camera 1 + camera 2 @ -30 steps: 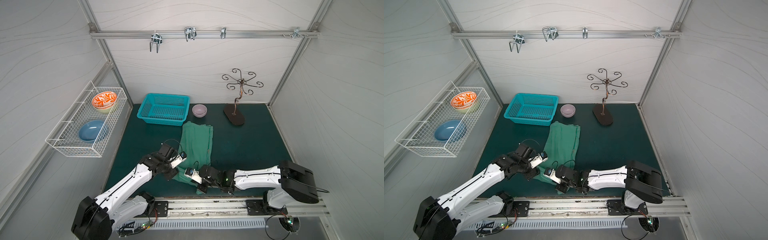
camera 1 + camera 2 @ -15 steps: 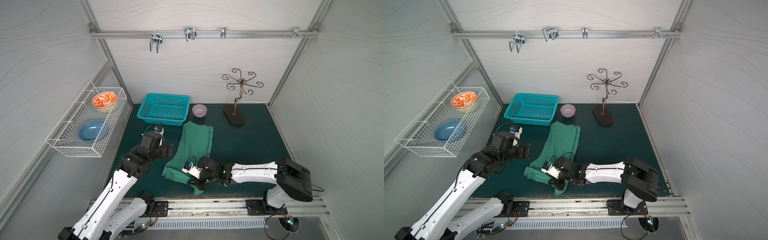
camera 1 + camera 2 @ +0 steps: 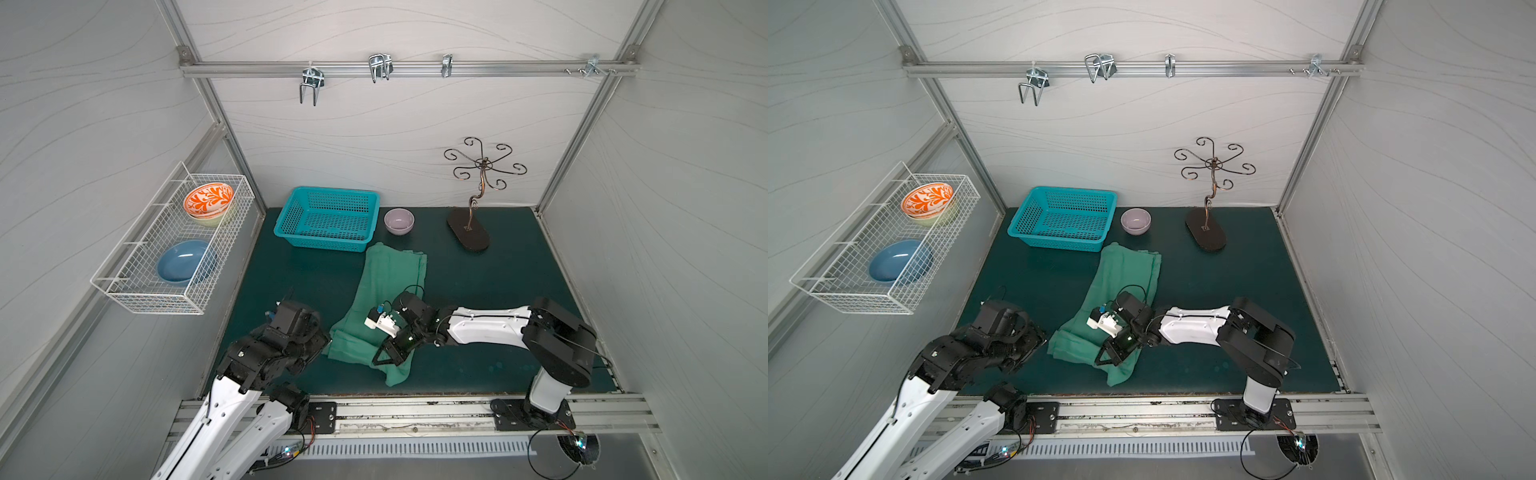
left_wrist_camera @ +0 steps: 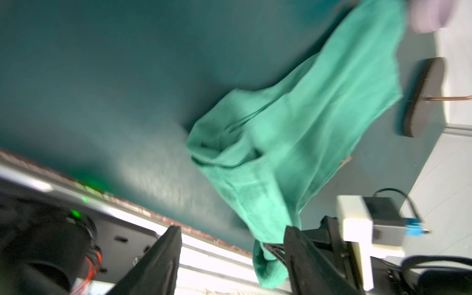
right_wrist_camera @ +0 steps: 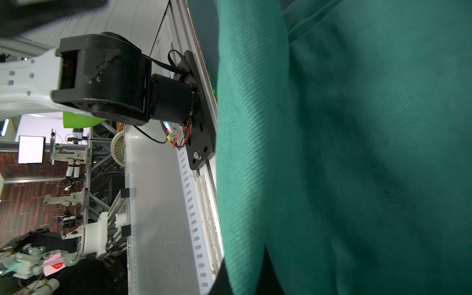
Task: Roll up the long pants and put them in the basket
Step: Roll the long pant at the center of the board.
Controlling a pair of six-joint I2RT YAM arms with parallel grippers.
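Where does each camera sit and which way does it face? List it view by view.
Top views: high in front, looking down at mat and pants; both arms show.
Left wrist: on left arm, looking past its open tool at the pants; right arm shows.
Right wrist: on right arm, close against the pants; left arm shows.
Shared: every view sees the pants.

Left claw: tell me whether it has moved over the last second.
Yes. The left claw has risen higher over the mat and shifted a little to the left.
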